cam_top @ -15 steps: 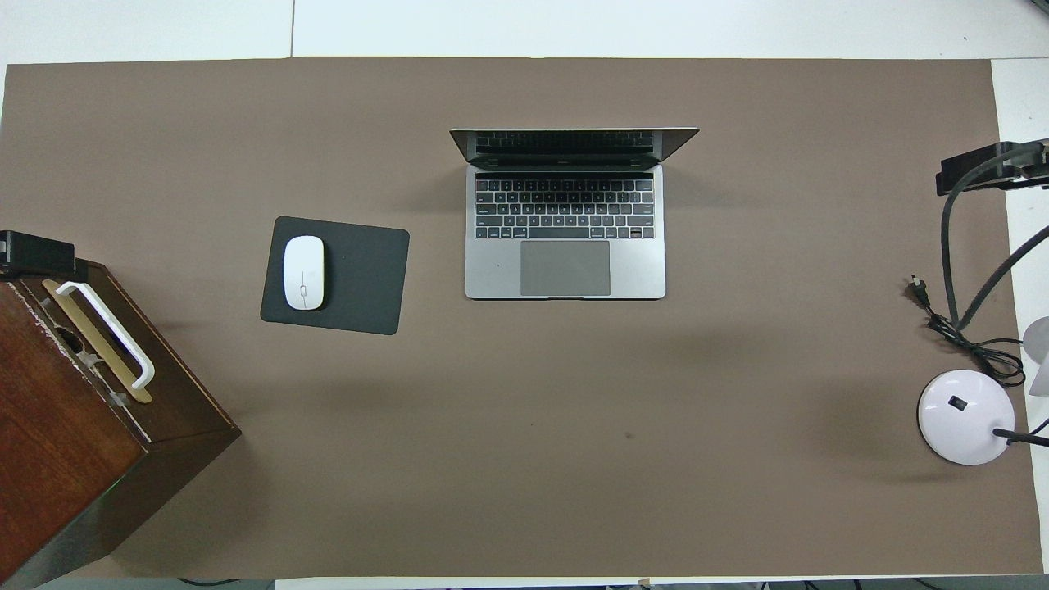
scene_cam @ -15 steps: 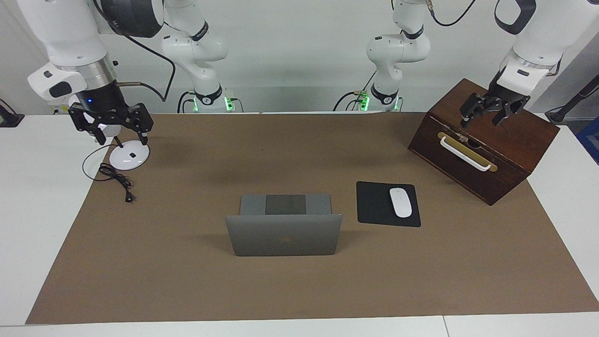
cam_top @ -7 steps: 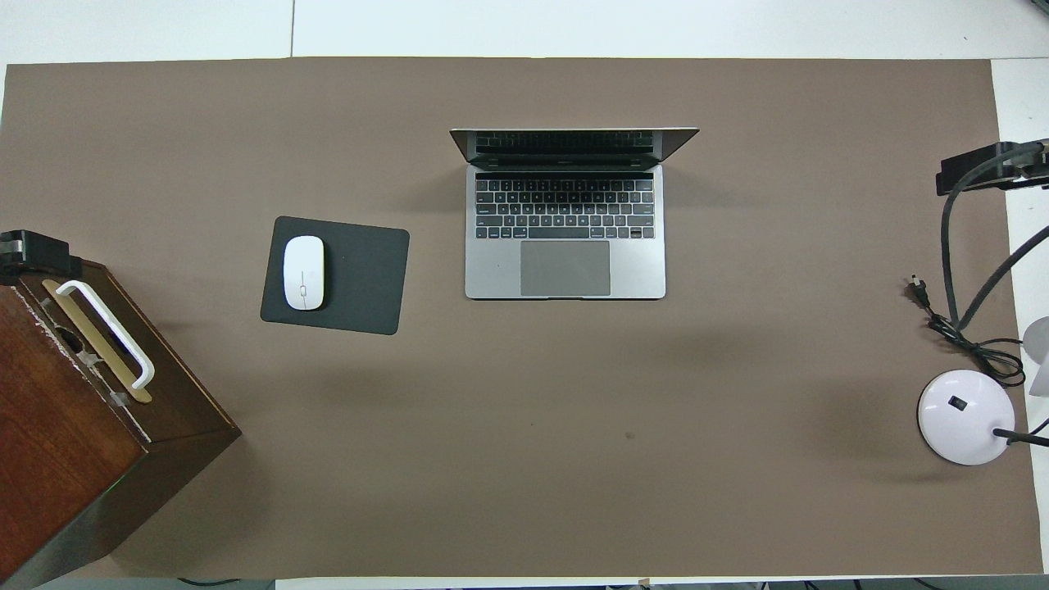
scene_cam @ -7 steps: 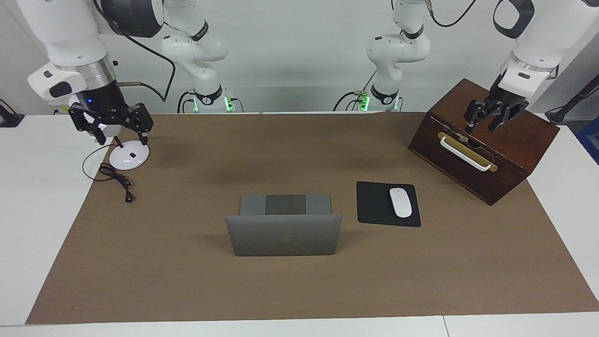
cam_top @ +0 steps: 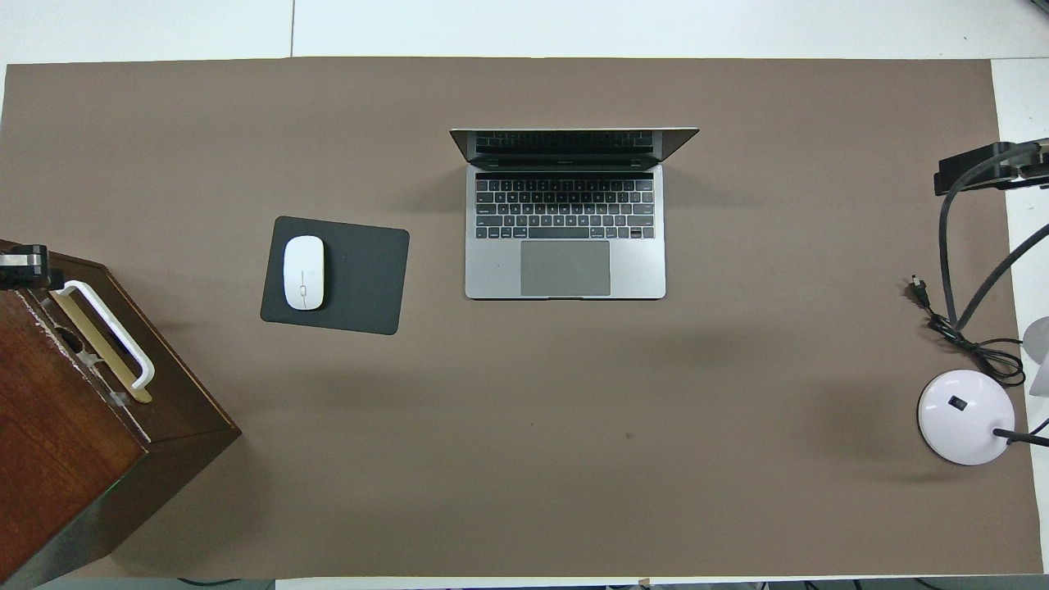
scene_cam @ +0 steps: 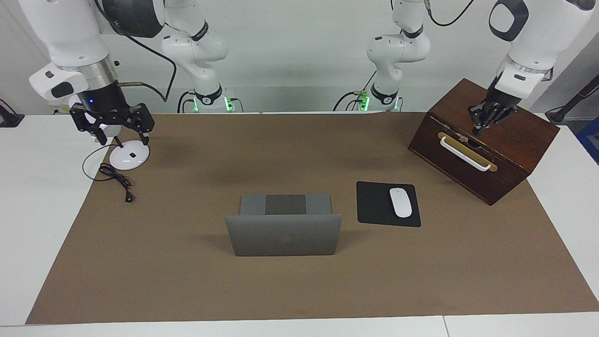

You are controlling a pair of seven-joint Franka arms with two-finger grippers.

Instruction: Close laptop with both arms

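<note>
The left gripper [scene_cam: 486, 122], clenched on nothing, hangs over the wooden box [scene_cam: 510, 150] well away from the laptop [scene_cam: 284, 239]; the right gripper [scene_cam: 112, 125], fingers spread and empty, hangs over the mat's right side, also well away from the laptop. The laptop sits mid-mat with its lid raised and its keyboard toward the robots, the mouse pad [scene_cam: 376, 203] beside it. To close it well, both grippers should probably come in above the lid's top edge, one near each corner, and press it down toward the keyboard evenly, slowly enough that the base does not slide.
</note>
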